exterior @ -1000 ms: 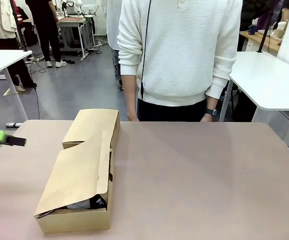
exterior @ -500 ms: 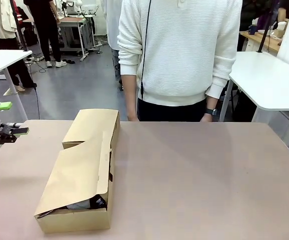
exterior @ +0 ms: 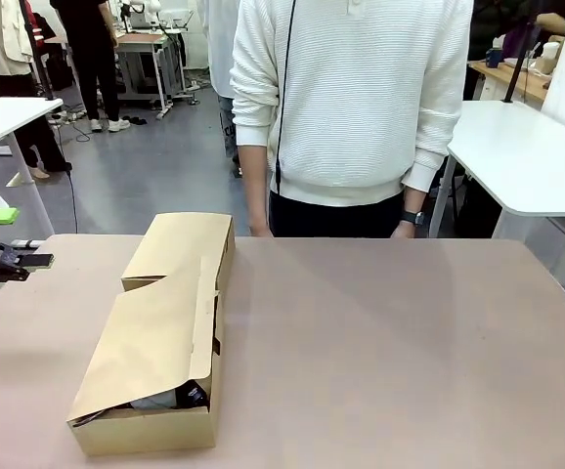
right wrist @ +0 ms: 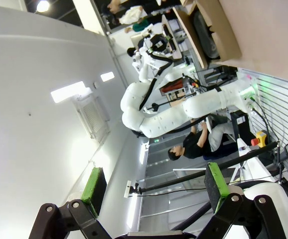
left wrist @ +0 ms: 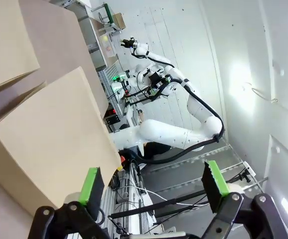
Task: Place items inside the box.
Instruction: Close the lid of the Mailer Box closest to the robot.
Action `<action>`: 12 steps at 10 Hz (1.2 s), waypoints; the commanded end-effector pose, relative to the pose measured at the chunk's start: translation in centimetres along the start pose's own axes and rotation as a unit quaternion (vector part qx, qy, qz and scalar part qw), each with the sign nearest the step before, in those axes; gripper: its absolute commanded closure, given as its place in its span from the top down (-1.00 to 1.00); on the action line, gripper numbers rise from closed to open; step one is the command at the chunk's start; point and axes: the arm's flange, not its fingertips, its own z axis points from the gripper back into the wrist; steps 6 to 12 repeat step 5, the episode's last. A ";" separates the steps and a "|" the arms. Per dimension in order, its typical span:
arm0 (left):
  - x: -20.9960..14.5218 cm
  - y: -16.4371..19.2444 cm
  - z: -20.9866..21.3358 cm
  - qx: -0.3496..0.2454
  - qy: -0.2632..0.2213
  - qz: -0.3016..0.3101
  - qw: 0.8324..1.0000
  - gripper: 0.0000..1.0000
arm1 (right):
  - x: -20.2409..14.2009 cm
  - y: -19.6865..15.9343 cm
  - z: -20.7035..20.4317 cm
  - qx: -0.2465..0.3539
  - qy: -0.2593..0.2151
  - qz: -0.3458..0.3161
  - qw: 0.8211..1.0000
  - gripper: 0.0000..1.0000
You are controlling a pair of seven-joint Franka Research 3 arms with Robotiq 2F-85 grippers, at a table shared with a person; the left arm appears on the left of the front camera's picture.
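The box (exterior: 155, 342) lies on the left half of the tabletop (exterior: 390, 352), long axis running away from the robot, its lid flaps folded down over most of the top. At the near end the flap gapes, and a dark item with a pale one beside it (exterior: 180, 396) can be made out inside; which of the stationery items these are cannot be told. No loose item lies on the tabletop around the box.

The left claw (exterior: 4, 239) sits at the left edge of the front view, well apart from the box and off the tabletop's edge. One second ago it showed there as a flat green pad held lower; since then it has lifted and turned, and over the last half second it has barely shifted. In its wrist view the left claw (left wrist: 154, 186) stands open and empty, with the box (left wrist: 49, 144) just beyond its fingers. The right claw (right wrist: 154, 186) is likewise spread wide and empty, aimed away into the room.

Judgement: the loading appears complete or nearly so, and the left arm's withdrawal fits that.

The person (exterior: 351, 107) stands at the far side, arms hanging, hands off the box.

No brand, label or writing is legible on the box or elsewhere.
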 end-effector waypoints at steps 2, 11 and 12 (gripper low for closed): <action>-0.3 -0.1 0.1 -0.005 0.003 -0.006 1.000 1.00 | -0.3 0.7 -0.1 0.010 -0.002 -0.005 1.000 1.00; -0.3 -0.1 0.1 -0.005 0.003 -0.006 1.000 1.00 | -0.3 0.7 -0.1 0.010 -0.002 -0.005 1.000 1.00; -0.3 -0.1 0.1 -0.005 0.003 -0.006 1.000 1.00 | -0.3 0.7 -0.1 0.010 -0.002 -0.005 1.000 1.00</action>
